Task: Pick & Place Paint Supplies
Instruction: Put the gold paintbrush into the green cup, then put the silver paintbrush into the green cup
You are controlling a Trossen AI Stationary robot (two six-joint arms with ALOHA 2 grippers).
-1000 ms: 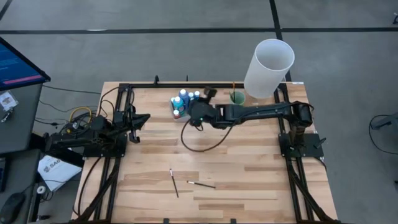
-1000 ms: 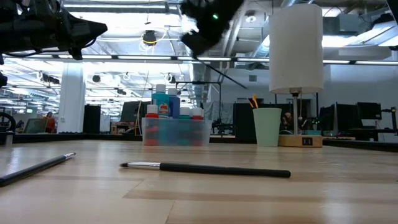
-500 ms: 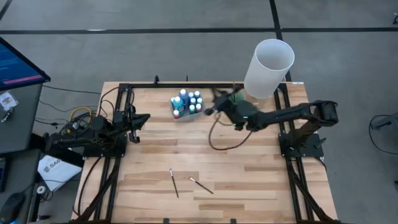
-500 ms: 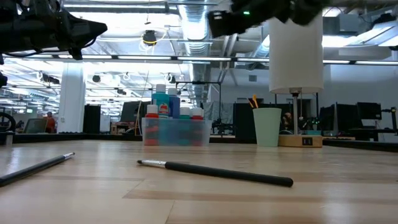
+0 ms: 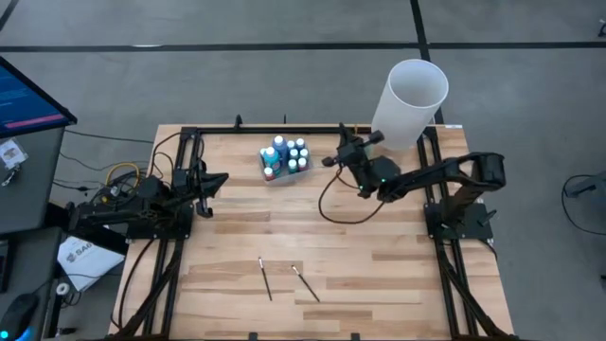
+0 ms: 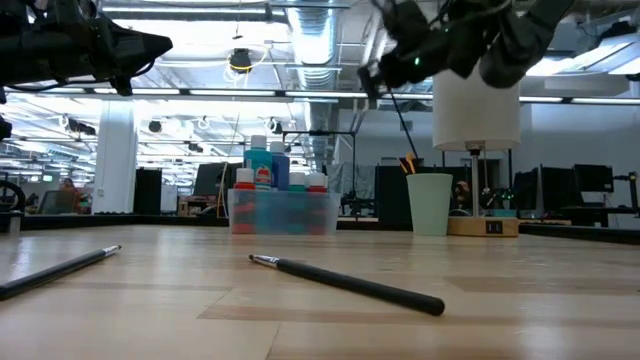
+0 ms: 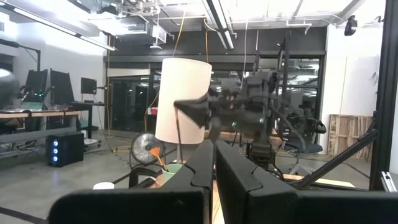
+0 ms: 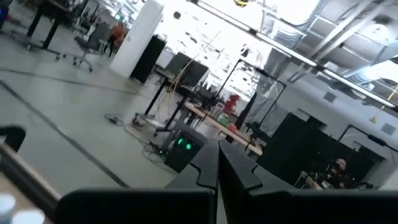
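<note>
Pale butcher-block planks make up your table [image 5: 379,256], framed by black rails, on a grey floor crossed by dark lines. Beyond the far edge, the low view shows a big hall — ceiling ducts, strip lights, desks and monitors.

Your right gripper [image 5: 343,152] hangs high near the far edge, between the clear bin of paint bottles [image 5: 284,157] and the tall white cylinder [image 5: 409,102]; its wrist view shows the two fingers pressed together. A thin dark brush [image 6: 397,105] slants down from it in the low view toward the pale green cup [image 6: 430,204]; whether the fingers pinch it, you cannot tell.

Your left gripper [image 5: 216,182] waits at the table's left side, fingers closed, nothing in them.

Two brushes lie loose on the near planks — one [image 5: 265,278] left, one [image 5: 305,283] just right of it, apart.
</note>
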